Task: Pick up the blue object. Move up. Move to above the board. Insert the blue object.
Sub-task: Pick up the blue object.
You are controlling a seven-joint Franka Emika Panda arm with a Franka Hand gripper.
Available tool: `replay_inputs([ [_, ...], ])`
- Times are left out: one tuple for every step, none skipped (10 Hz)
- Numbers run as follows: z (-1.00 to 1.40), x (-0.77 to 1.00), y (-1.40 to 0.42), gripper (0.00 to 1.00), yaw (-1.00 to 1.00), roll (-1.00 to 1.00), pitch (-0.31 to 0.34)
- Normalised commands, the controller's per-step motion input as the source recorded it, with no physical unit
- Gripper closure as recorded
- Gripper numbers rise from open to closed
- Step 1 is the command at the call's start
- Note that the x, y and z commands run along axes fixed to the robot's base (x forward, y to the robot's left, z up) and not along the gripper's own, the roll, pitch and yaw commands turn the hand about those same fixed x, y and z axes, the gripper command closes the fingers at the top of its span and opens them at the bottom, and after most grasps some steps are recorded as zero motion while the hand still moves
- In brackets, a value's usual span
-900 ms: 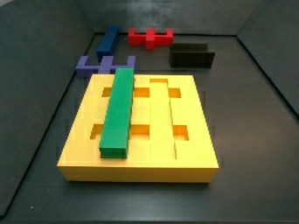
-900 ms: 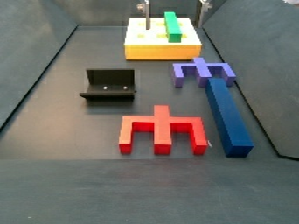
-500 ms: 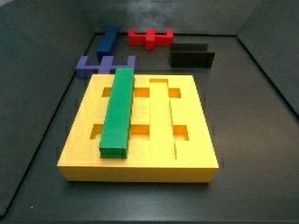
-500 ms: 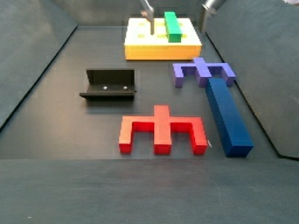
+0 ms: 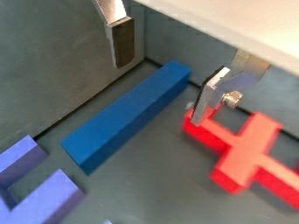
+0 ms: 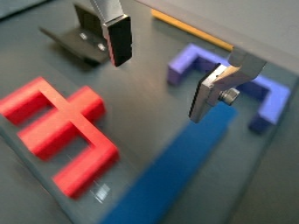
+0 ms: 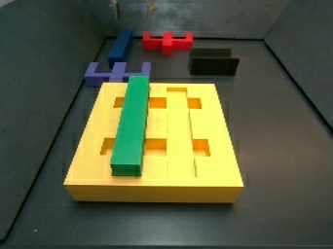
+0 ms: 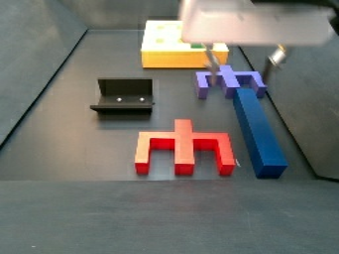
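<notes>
1. Far left in a side view, the fixture [image 8: 125, 96] sat on the dark tabletop [image 8: 54, 139], well out of the way.
2. Next over was the red piece [image 8: 184, 149], lying just beside the blue object [image 8: 260, 127].
3. The blue object lay flat on the tabletop, one end touching or nearly touching the purple comb block [image 8: 228, 79]. The board [image 8: 162, 52] with the green bar [image 7: 131, 124] in it was well apart, further back.
4. The tool [image 5: 167, 54] hung above the blue object with its plates apart and nothing between them, one plate [image 5: 121, 39] to each side of the bar's line in a wrist view.
5. To grab it well, it'd probably want to centre over the bar's middle, square the plates to its long sides, then drop straight down, since the red piece sat close to one finger.
</notes>
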Motion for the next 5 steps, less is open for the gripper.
replay_inputs([
  [-0.84,-0.73,0.12,0.00,-0.02,0.01,-0.227],
  [-0.85,-0.65,0.17,0.00,0.00,0.01,-0.220],
  [-0.96,-0.09,0.49,0.00,0.00,0.00,-0.033],
  [-0.83,-0.02,0.36,0.00,-0.04,0.06,0.000],
  [-0.77,0.09,0.27,0.00,-0.15,0.11,0.134],
])
